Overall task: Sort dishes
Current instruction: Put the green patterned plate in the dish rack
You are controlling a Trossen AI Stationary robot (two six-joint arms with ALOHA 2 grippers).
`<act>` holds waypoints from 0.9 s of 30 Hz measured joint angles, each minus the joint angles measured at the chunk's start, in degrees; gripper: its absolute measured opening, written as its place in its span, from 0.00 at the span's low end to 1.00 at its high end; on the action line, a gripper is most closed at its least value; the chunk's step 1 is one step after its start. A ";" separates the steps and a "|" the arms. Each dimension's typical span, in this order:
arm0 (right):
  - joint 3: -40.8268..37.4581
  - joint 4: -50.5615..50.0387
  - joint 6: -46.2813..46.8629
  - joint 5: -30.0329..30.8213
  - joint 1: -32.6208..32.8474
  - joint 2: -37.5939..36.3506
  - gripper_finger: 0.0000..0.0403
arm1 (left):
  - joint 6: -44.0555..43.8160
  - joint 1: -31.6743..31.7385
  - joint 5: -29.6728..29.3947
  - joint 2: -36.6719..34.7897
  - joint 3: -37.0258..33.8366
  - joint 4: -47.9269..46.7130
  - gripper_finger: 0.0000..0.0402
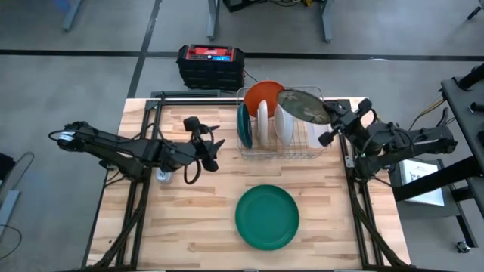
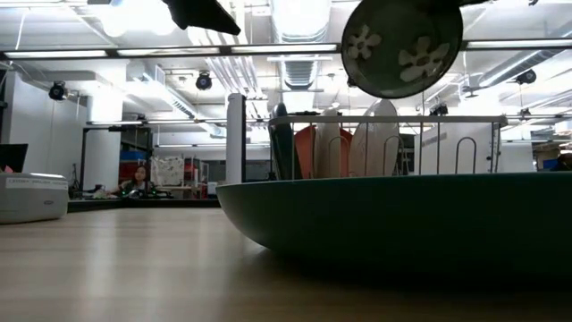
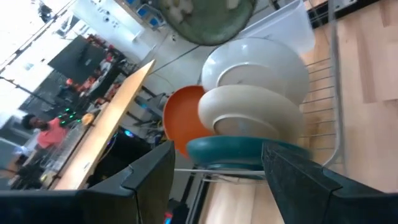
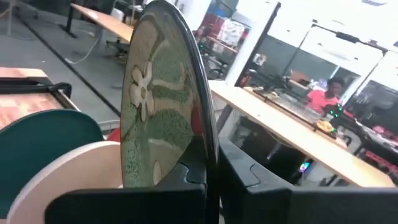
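Floral plate (image 1: 304, 105) pinched in right tool (image 1: 330, 125) above rack (image 1: 278, 143).

High view looks straight down; low view skims the tabletop — both share the wire rack (image 1: 277, 125).

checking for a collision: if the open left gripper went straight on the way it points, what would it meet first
Probably the silver wire rack, at its near end, where the dark green plate stands upright. The left gripper is open and points right at it, with bare table between. Its height over the table is hard to judge, so it might pass above.
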 joint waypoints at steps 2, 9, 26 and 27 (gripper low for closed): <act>0.00 2.03 -2.27 0.66 -0.12 -0.06 0.01 | -0.26 0.00 1.00 0.00 0.00 0.02 0.57; 1.17 4.78 -6.32 0.85 -0.09 -0.74 0.01 | -0.72 0.00 1.01 0.13 0.00 0.02 0.57; 1.49 4.52 -6.17 -5.71 -0.02 0.12 0.01 | -2.95 0.00 6.90 0.13 0.00 -0.03 0.57; 1.49 4.25 -6.79 -5.98 0.01 0.26 0.01 | -3.34 0.00 8.71 0.13 0.00 -0.03 0.57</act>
